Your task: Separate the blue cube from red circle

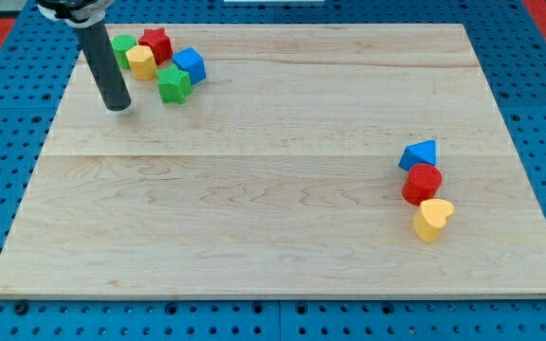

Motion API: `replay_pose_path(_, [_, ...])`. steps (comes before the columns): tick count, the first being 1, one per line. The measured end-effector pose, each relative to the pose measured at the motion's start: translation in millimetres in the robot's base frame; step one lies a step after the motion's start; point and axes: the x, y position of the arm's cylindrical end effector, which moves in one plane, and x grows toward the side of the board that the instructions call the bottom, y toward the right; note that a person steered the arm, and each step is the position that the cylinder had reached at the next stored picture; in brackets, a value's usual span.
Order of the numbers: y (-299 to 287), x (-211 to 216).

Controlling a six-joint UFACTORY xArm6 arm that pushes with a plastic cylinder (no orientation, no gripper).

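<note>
The blue cube (189, 65) sits in a cluster at the view's top left, touching a green star (172, 83) and next to a red star (156, 44). The red circle (422, 183) sits far away at the view's right, between a blue triangle-like block (418, 154) above it and a yellow heart (432, 219) below it, touching both. My tip (118, 107) rests on the board to the left of and below the cluster, a short way left of the green star and well left of the blue cube. It touches no block.
A green round block (121, 47) and a yellow block (141, 62) lie at the left of the cluster, just to the right of my rod. The wooden board (273, 237) lies on a blue pegboard (8, 123).
</note>
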Motion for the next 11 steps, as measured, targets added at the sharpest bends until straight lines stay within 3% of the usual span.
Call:
replay_pose_path(2, [26.4, 50.2])
replay_pose_path(3, [29.5, 50.9])
replay_pose_path(4, [82.5, 45.2])
replay_pose_path(5, [194.8, 31.0])
replay_pose_path(7, [360.4, -51.7])
replay_pose_path(8, [466.0, -9.1])
replay_pose_path(9, [484.4, 60.5])
replay_pose_path(10, [416.0, 76.7])
replay_pose_path(11, [386.6, 96.7])
